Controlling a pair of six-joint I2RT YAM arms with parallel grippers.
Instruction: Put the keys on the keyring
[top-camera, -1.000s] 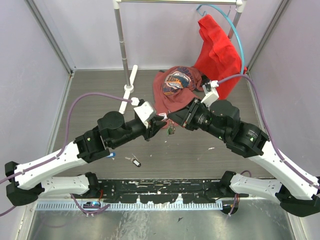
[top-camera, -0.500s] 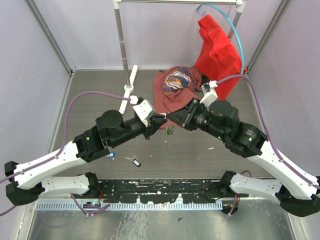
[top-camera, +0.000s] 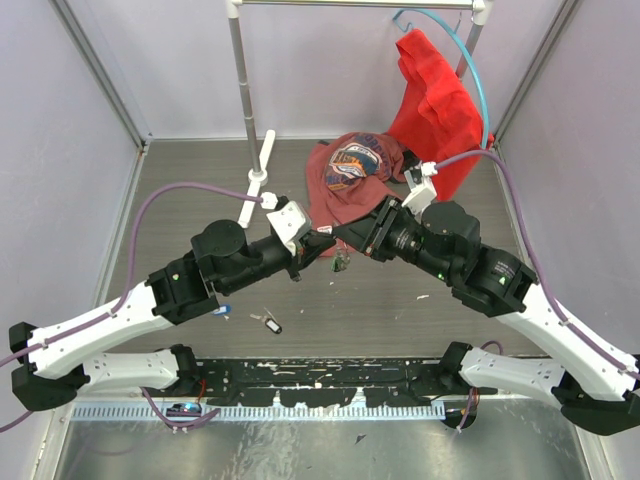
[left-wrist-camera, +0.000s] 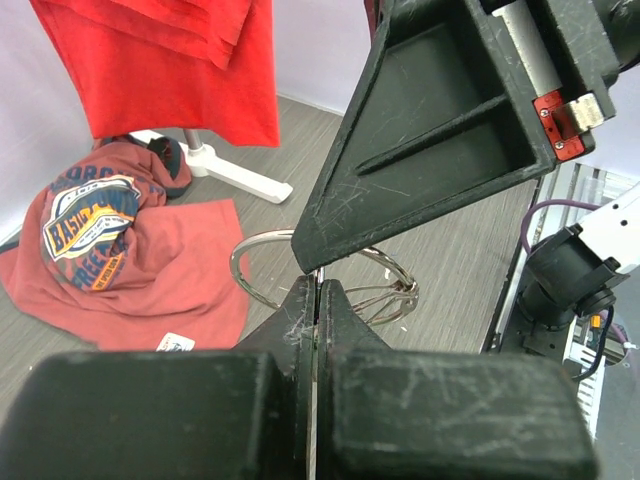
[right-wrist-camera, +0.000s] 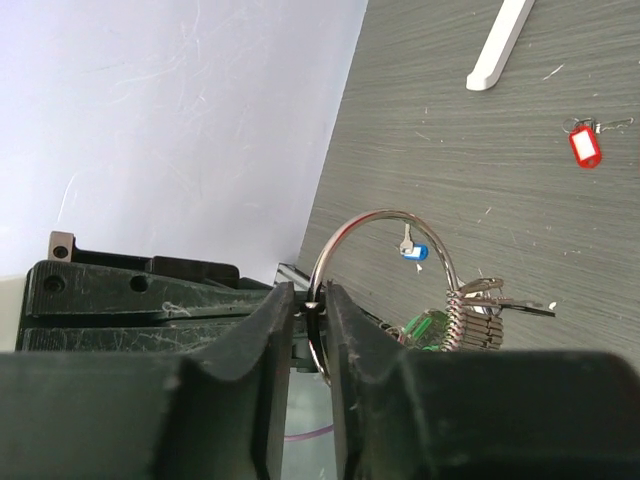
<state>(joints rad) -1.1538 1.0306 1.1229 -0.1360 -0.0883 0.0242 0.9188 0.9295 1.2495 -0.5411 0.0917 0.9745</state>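
Observation:
The keyring (right-wrist-camera: 385, 216) is a silver wire ring with a green tag (right-wrist-camera: 425, 328) and a few dangling keys (right-wrist-camera: 492, 300). My right gripper (right-wrist-camera: 312, 300) is opening around its rim above the table. In the top view the ring (top-camera: 342, 262) hangs below the two meeting grippers. My left gripper (left-wrist-camera: 316, 292) is shut on the ring's rim. A red-tagged key and a blue-headed key (top-camera: 222, 310) lie on the table.
A maroon T-shirt (top-camera: 350, 170) lies on the table behind the grippers. A red shirt (top-camera: 435, 100) hangs from a rack at the back right. The rack's pole (top-camera: 240, 80) and white foot (top-camera: 258, 180) stand at the back left. Walls close in both sides.
Both grippers have barely moved, and their tips stay together at the ring. The keys on the table have not moved.

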